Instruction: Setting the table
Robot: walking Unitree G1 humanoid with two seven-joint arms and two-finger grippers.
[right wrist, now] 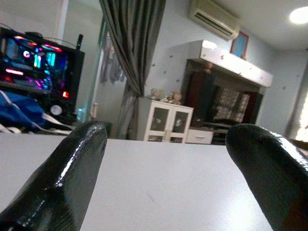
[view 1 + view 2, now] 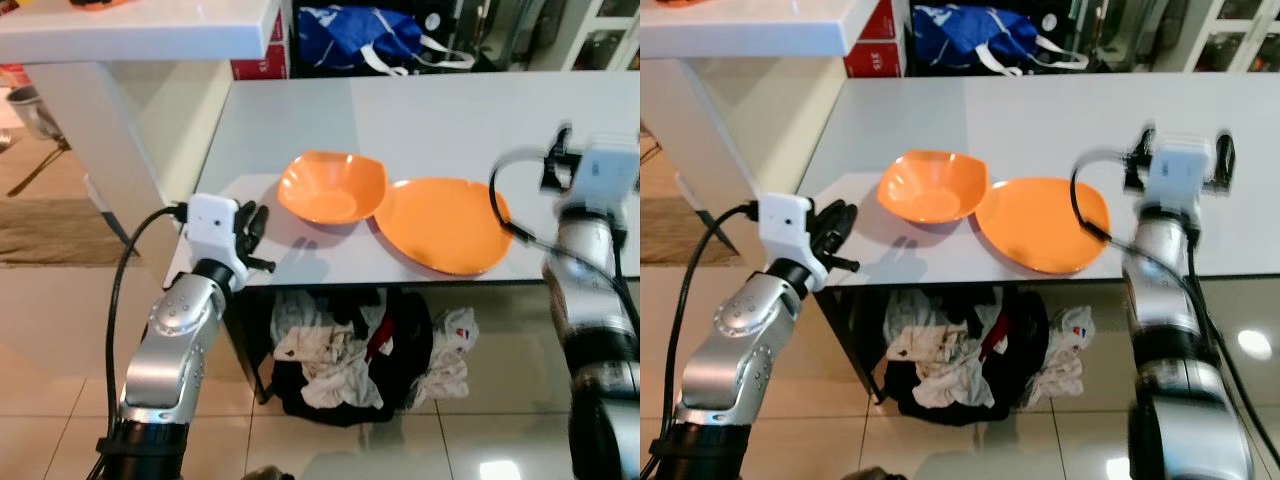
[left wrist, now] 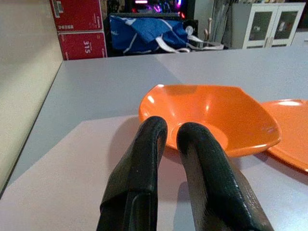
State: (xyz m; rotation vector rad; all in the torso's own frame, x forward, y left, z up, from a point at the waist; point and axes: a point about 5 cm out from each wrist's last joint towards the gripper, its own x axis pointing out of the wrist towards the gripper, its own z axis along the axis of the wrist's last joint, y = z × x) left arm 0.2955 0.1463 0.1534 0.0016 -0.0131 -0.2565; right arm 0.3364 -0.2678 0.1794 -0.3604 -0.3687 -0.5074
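An orange bowl [image 2: 330, 187] and an orange plate [image 2: 443, 222] sit side by side near the front edge of the grey table [image 2: 450, 110], the plate's rim touching the bowl's. My left gripper [image 2: 252, 225] is shut and holds nothing. It hovers at the table's front left corner, just short of the bowl [image 3: 211, 115], with its fingers [image 3: 144, 159] pointing at it. Raised over the table to the right of the plate, my right gripper [image 2: 1185, 143] is open with nothing between its fingers [image 1: 72, 168].
A white counter [image 2: 130, 25] juts in at the upper left, close to the table's left side. Behind the table are red boxes [image 2: 262, 60] and a blue bag [image 2: 360, 35]. A pile of clothes [image 2: 350, 360] lies beneath it. A brown surface with a metal cup and utensils on it is at left.
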